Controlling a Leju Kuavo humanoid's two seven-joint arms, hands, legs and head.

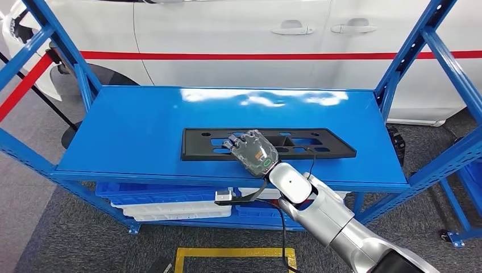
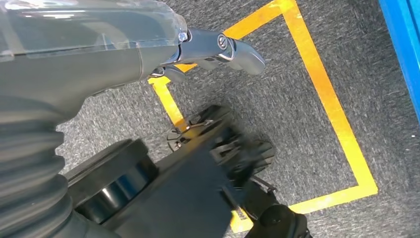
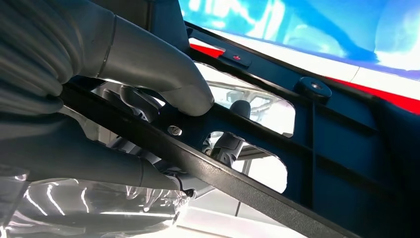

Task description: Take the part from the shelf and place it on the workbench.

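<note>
A long flat black part (image 1: 321, 143) with several cut-outs is held lengthwise by my right hand just above the top board of the blue shelf (image 1: 136, 131). My right hand (image 1: 254, 150) sits over its middle, at the near edge. In the right wrist view the thumb (image 3: 153, 69) presses on one face of the part (image 3: 322, 148), and dark fingers (image 3: 228, 146) curl up through its openings from the other face. My left hand (image 2: 213, 47) hangs over the grey floor with its fingers stretched out and nothing in it.
A white car (image 1: 239, 51) with a red barrier belt in front of it stands right behind the shelf. Blue uprights (image 1: 409, 57) flank the board. White and blue bins (image 1: 170, 206) sit on the lower level. A yellow tape square (image 1: 233, 253) marks the carpet.
</note>
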